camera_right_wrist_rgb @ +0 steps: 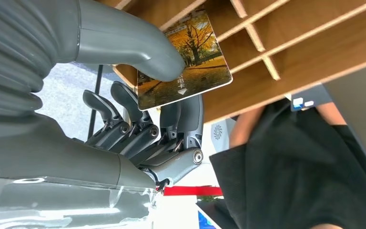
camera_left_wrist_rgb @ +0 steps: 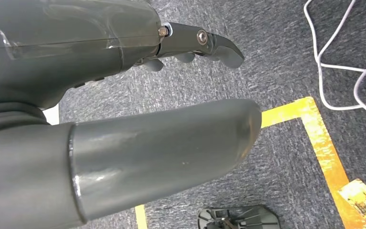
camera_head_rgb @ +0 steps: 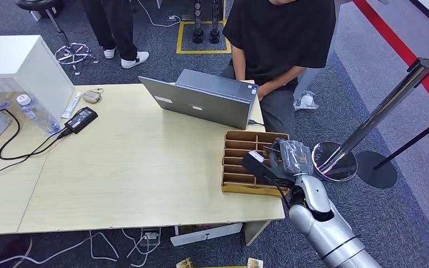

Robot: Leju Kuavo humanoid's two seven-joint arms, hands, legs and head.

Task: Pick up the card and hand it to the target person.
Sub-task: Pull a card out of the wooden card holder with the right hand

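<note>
In the right wrist view my right hand [camera_right_wrist_rgb: 138,109] pinches a card [camera_right_wrist_rgb: 190,57] printed with an autumn-tree picture between its thumb and fingers, close over the wooden slotted box [camera_right_wrist_rgb: 290,43]. Seen from the head, that right hand [camera_head_rgb: 282,159] hovers over the near right part of the cardboard-brown divided box [camera_head_rgb: 240,162] at the table's right edge. A person in a black shirt [camera_head_rgb: 282,33] sits behind an open laptop [camera_head_rgb: 209,100] across the table. My left hand [camera_left_wrist_rgb: 124,100] hangs over the carpet floor, fingers apart and holding nothing.
The table [camera_head_rgb: 134,167] also carries a black power adapter [camera_head_rgb: 81,119] with cable, a water bottle [camera_head_rgb: 36,113] and a white cabinet [camera_head_rgb: 17,67] at the left. A chrome stanchion post [camera_head_rgb: 380,117] stands right of the table. Another person's legs [camera_head_rgb: 114,28] stand at the back.
</note>
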